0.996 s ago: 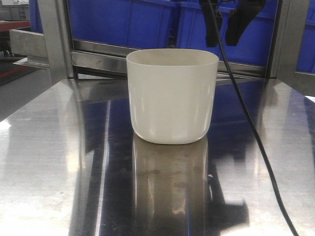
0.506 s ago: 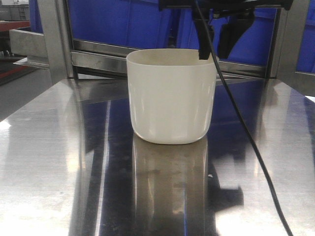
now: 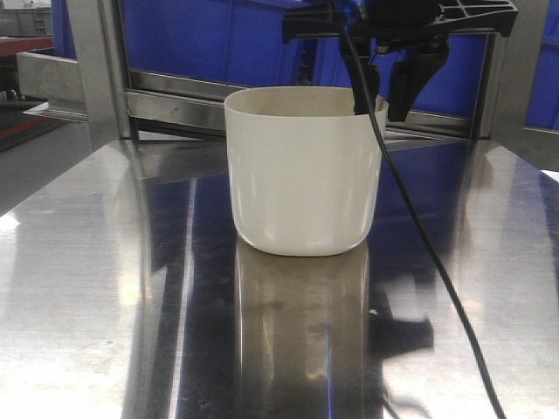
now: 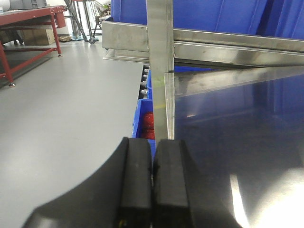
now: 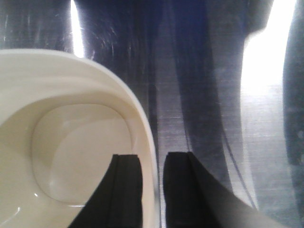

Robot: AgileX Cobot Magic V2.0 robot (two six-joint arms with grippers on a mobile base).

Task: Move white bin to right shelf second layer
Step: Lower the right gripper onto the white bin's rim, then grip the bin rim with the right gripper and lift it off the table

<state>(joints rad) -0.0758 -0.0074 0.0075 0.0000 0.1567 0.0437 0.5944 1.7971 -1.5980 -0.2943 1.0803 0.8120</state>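
Observation:
The white bin (image 3: 301,175) stands upright on the shiny steel deck (image 3: 87,288), empty inside. My right gripper (image 3: 381,113) has come down over the bin's right rim and is open. One finger (image 3: 360,87) is inside the bin and the other finger (image 3: 403,92) outside its wall. In the right wrist view the bin's wall (image 5: 151,156) runs between the two fingers of the right gripper (image 5: 152,164), with a thin gap at the outer finger. My left gripper (image 4: 153,142) is shut and empty, off by the deck's left edge. The right shelf second layer is out of view.
Blue crates (image 3: 218,35) sit behind steel rails and posts (image 3: 96,70) at the back. A black cable (image 3: 419,244) hangs from the right arm across the deck. Left of the deck are a steel post (image 4: 159,47), grey floor and a red workbench (image 4: 28,19).
My right gripper has come down from the top of the view to the bin's right rim, so one finger now sits inside the bin. The bin has not moved.

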